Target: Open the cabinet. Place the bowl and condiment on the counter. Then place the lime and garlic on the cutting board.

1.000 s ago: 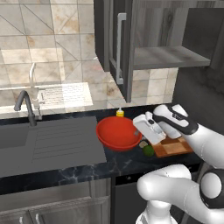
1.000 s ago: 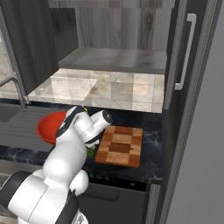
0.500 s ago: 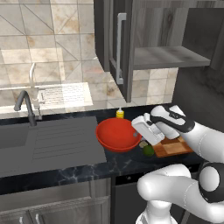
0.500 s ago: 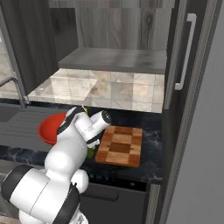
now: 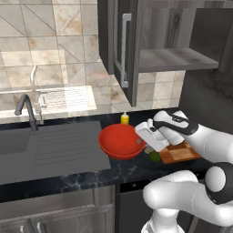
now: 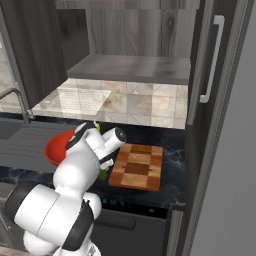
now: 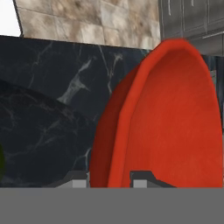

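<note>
In the left base view the red bowl (image 5: 120, 141) sits at the centre of the frame on the black marble surface (image 5: 91, 175), just right of the grey drainboard (image 5: 54, 145). The end effector (image 5: 140, 142) reaches in from the right and meets the bowl's right rim; in the hand view its two grey fingertips (image 7: 78, 179) rise at the bottom edge on either side of the bowl's rim (image 7: 120, 131), so it stands narrow, closed on the bowl. The yellow condiment (image 5: 124, 119) stands upright just behind the bowl, near the frame's centre. The lime (image 5: 154, 157) lies on the surface just right of and below the bowl, beside the left edge of the cutting board (image 5: 179, 152), which is partly hidden by the arm. In the right base view the checkered board (image 6: 137, 166) lies bare at the centre of the frame, with the bowl (image 6: 56, 149) to its left behind the arm. The cabinet (image 5: 132, 50) in the upper part of the left base view stands open, its door (image 5: 122, 50) swung outward and its shelf (image 5: 175, 59) exposed at upper right. The faucet (image 5: 26, 109) stands at the left.
</note>
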